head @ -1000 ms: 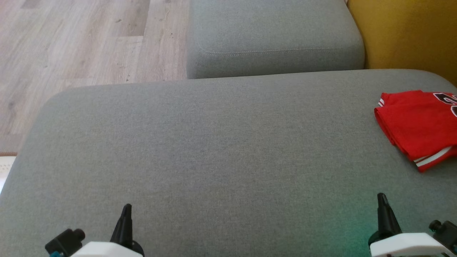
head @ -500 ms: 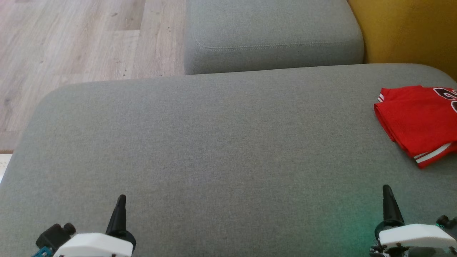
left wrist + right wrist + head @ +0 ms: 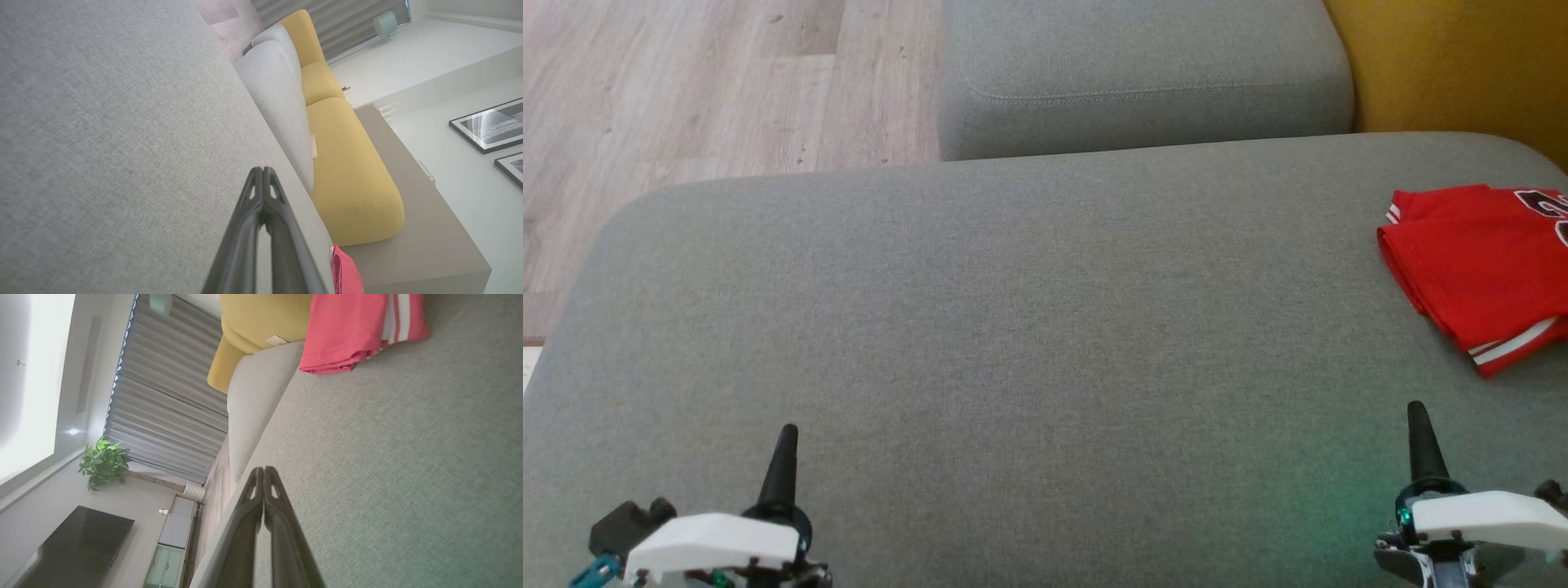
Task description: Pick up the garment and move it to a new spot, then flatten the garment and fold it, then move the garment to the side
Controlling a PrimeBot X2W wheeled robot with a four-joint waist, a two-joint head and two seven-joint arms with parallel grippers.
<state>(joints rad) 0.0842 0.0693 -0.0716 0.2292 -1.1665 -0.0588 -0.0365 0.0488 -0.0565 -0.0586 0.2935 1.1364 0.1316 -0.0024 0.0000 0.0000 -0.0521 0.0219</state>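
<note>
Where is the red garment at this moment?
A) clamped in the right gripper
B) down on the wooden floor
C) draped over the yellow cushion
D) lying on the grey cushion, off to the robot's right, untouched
D: the red garment lies folded on the grey cushion, clear of the right gripper, whose fingers are shut on nothing.
</note>
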